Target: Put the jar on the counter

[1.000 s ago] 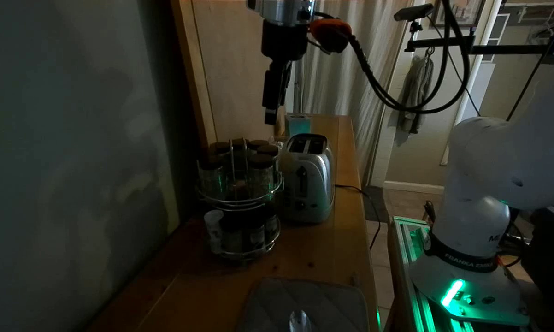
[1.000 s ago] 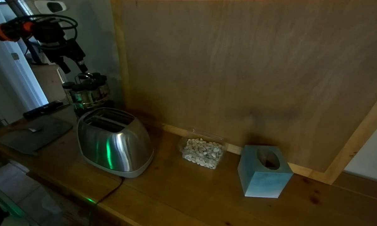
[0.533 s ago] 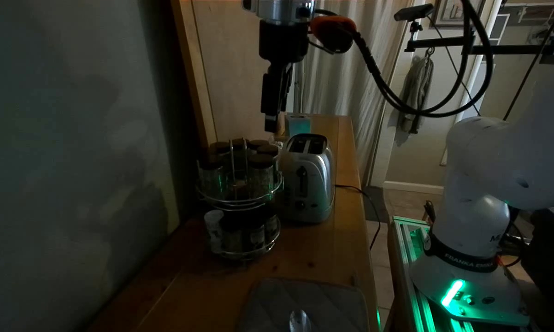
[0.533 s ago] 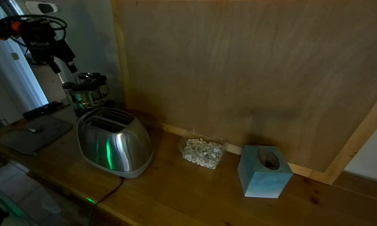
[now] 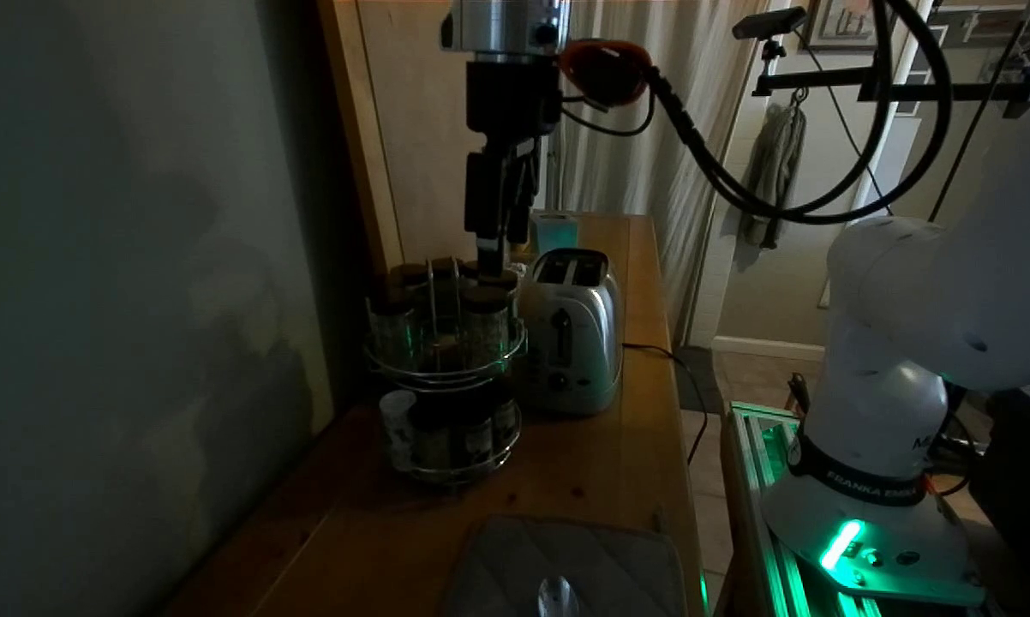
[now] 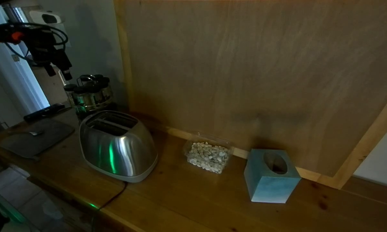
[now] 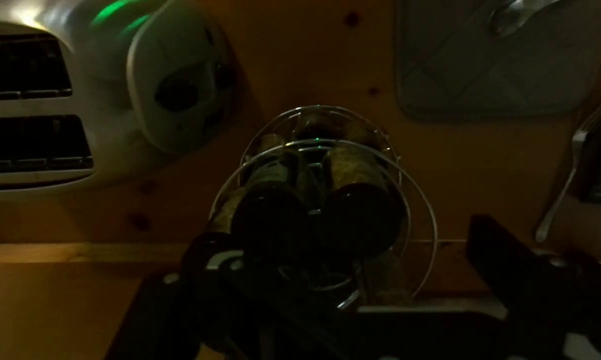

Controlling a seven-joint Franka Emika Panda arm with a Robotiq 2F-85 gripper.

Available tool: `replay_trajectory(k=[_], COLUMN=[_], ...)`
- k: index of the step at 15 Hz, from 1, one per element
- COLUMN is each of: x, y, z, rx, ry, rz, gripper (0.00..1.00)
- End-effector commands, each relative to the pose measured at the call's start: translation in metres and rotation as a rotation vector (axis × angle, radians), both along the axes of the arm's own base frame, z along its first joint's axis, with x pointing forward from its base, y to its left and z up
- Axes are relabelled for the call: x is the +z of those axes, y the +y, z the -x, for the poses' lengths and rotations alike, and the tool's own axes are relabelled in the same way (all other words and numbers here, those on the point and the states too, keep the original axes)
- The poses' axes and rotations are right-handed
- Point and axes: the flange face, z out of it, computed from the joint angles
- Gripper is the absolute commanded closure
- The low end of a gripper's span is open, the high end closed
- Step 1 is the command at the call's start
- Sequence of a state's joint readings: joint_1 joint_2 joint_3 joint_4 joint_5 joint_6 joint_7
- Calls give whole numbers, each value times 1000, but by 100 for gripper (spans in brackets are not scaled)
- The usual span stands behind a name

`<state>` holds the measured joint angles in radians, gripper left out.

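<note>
Wrist view: fingers (image 7: pixel 493 242) standing wide apart above lidded jars (image 7: pixel 359 210)

The gripper (image 6: pixel 59 74) is hanging above the wire rack (image 5: pixel 434 374), its jaws standing well parted and holding nothing; in an exterior view a gap is showing between its tips and the lids (image 6: pixel 80 90); the jars are sitting in the rack's upper tier, near the back edge of the worktop (image 5: pixel 579 463), the long edge along the wall (image 5: pixel 181 257); the toaster (image 5: pixel 571 334) is standing just beside the rack, nearer the front edge; which jar the task is meaning, I cannot tell.

The jars are looking like clear glass under dark lids, and one is showing yellowish contents (image 7: pixel 351 165); so I am expecting stiff, fairly light bodies, slippery to grip and fragile if knocking their neighbours; the best hold is probably lying at the lid's sides or just under them, from straight above, since the jars are crowding too closely for fingers reaching lower; a squeeze on the lid alone is risking a loose cap turning; the lift is likely needing height for clearing the rack; the worktop between the rack and the quilted mat (image 5: pixel 566 557), lying by the front edge, is looking like a fair place for setting down.
</note>
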<state>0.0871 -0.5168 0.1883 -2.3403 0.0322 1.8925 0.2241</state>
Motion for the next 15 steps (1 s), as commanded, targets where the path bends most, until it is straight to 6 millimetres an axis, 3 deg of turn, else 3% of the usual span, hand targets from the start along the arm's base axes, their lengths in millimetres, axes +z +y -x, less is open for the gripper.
replay_trajectory(k=[1, 15], x=[-10, -34], y=[3, 13], z=[-10, -17], rx=[-41, -172], ry=[19, 86], rz=[-73, -66], gripper=[0, 0])
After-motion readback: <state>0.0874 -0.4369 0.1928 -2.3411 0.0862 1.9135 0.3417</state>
